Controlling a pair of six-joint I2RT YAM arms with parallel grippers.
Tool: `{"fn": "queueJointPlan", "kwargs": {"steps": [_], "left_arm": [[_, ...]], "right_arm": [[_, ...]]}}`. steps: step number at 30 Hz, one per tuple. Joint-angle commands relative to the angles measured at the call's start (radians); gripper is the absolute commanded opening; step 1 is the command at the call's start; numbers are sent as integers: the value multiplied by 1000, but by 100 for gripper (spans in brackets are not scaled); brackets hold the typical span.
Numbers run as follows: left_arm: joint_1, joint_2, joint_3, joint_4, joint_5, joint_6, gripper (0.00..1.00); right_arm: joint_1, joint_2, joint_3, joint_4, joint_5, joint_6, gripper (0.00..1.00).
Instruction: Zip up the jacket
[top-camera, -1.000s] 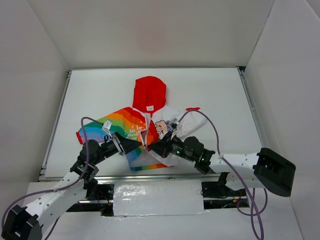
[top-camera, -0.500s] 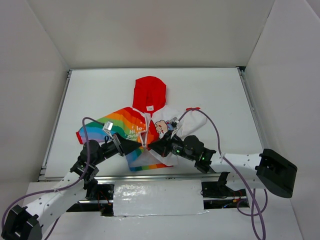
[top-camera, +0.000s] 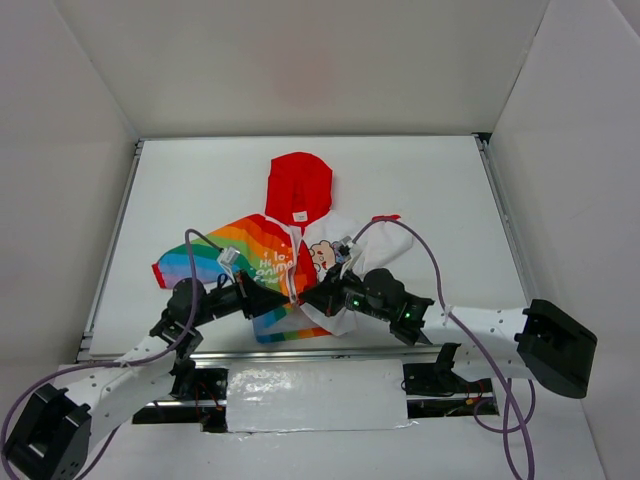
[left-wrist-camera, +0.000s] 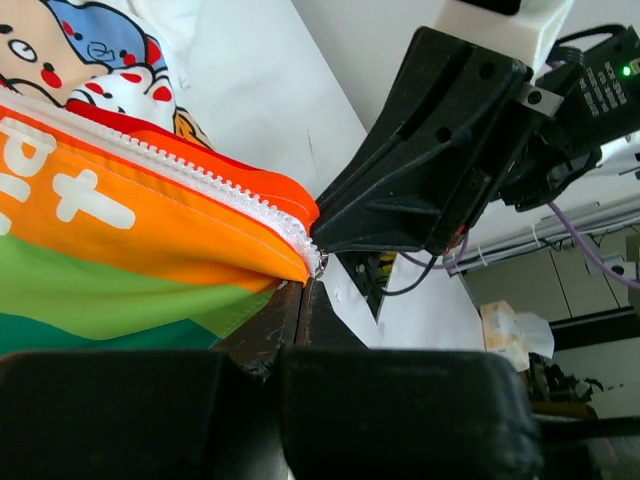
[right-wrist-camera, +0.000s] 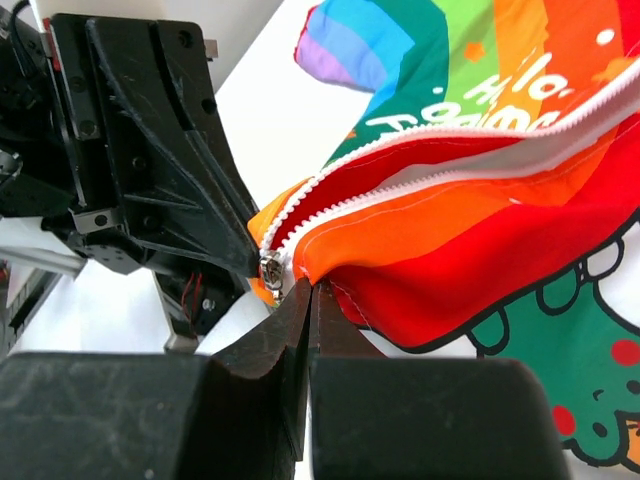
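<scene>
White table bears the jacket; left tool and right tool each pinch its hem at the zipper foot, seemingly to mate both halves.

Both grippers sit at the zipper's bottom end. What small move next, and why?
Probably ease the left gripper toward the right gripper to seat its zipper end in the slider: both are shut on the hem of the jacket, teeth rows apart above.
</scene>
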Motion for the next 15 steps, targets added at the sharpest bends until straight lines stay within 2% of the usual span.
{"fn": "queueJointPlan", "kwargs": {"steps": [1,9,15], "left_arm": [[-6,15,-20,104,108,39,0],[-6,68,-46,17,76,112,0],[-7,132,-59,-39,-27,126,0]], "right_arm": [[-7,-6,72,28,4,-3,0],[-13,25,80,-17,18,25,0],[-18,98,113,-63,4,31,0]]}}
